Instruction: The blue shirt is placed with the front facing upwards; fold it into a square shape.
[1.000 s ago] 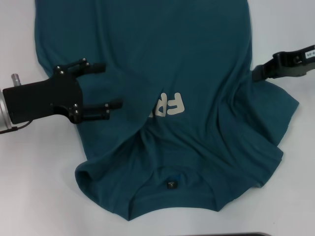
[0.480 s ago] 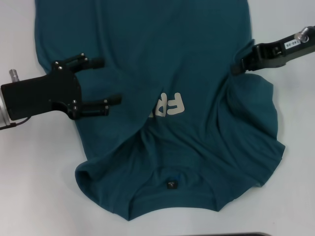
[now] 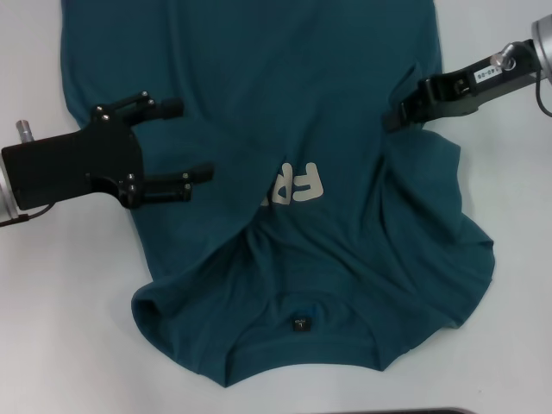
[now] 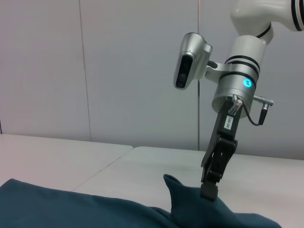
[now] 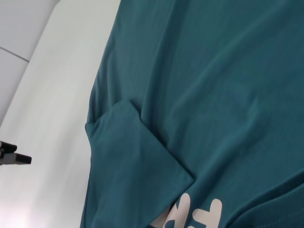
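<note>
The shirt covers the table, collar at 6 o'clock, left sleeve already folded inward. At 3 o'clock the right gripper is clamped on the right edge, lifting it inward; the left gripper, at 9 o'clock, hovers spread apart. The right fold is under way, and by this view the lengthwise folds remain.

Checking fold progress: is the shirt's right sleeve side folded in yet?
Partly. The right gripper holds a pinched peak of the blue shirt lifted toward the middle, not laid flat.

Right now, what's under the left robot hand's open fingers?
The blue shirt lies under the left tool, whose fingers are spread open over a folded-in sleeve. The fold covers part of the pale lettering. What is beneath the shirt there cannot be seen.
</note>
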Robot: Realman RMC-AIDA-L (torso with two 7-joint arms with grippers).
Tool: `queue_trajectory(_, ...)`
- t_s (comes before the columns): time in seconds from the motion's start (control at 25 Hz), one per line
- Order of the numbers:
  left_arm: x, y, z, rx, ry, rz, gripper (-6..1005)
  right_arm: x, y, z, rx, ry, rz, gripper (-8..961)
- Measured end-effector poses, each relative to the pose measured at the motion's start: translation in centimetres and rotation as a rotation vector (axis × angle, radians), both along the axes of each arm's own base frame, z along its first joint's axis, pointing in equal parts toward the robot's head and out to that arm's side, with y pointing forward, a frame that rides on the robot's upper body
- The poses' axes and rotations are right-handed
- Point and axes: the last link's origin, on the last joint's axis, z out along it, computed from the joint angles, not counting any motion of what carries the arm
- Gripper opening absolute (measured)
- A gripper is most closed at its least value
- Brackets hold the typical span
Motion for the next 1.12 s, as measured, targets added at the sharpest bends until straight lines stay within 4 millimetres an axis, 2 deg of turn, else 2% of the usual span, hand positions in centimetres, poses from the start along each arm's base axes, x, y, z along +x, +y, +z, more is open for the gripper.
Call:
queue_trajectory(0.96,0.0,-0.1,0.0,0.001,0.0,-0.003,904,-0.8,0.6,-4.6,-0.02,-0.058,-0.02,117)
queue_trajectory(1.08,0.0,-0.1,0.0,0.001,0.0,-0.004,904,-1.0,0.6,-4.6,-0.019,-0.057,-0.013,312)
queue_trajectory(1.12,0.0,-0.1,0.0,0.001,0.0,-0.005,904,-1.2,0.6,-4.5,-0.02,-0.052,-0.01,335)
